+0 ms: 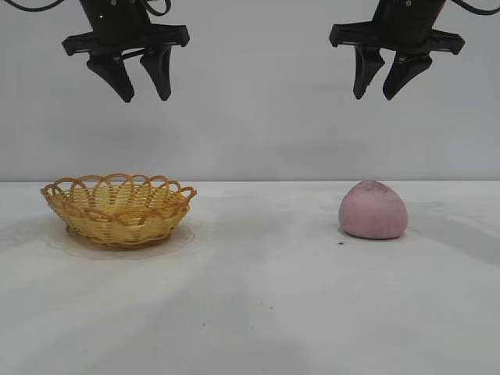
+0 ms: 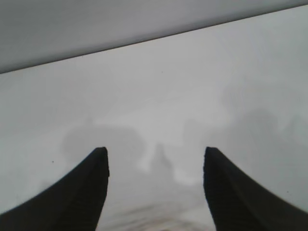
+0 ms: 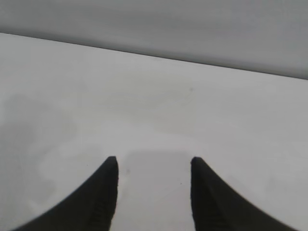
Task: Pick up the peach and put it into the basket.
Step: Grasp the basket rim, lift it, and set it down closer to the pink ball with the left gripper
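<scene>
L gripper fingers apart, nothing between, high above the basket

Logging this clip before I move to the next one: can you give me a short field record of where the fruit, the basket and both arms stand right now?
peach: peach on the table, right side of the exterior view, untouched
basket: basket on the table, left side, nothing visible inside
left pincer: left pincer open, holding nothing, high above the basket
right pincer: right pincer open, holding nothing, high above the peach
task stage: pick-up not yet begun
</scene>
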`<action>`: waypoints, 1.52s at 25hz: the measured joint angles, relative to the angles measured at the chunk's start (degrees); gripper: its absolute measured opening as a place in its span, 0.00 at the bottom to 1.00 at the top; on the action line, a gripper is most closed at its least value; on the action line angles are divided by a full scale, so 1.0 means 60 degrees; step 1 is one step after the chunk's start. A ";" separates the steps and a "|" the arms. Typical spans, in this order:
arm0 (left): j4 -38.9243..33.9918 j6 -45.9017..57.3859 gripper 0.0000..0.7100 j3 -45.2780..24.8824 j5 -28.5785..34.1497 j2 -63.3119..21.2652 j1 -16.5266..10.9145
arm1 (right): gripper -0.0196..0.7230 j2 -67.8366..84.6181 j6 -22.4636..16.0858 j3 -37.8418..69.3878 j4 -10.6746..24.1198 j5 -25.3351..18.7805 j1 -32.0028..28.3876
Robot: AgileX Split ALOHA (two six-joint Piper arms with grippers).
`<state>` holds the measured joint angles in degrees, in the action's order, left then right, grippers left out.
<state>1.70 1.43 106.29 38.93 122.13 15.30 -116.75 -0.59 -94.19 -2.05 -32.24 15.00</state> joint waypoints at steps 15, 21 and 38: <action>-0.1087 -0.1849 0.60 0.0007 0.3404 0.0000 0.0000 | 0.43 0.0000 0.0000 0.0000 -0.0039 -0.0754 0.0000; -0.0368 -0.2640 0.60 0.0022 0.3961 0.0481 -0.0388 | 0.43 0.0000 0.0039 0.0000 -0.0141 -0.0877 0.0000; 0.0429 -0.3075 0.11 0.0044 0.3991 0.1748 -0.0566 | 0.43 0.0000 0.0251 0.0000 -0.0177 -0.0964 0.0000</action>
<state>4.27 -17.02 106.56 62.88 132.61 11.90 -116.75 0.92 -94.19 -3.11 -38.02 15.00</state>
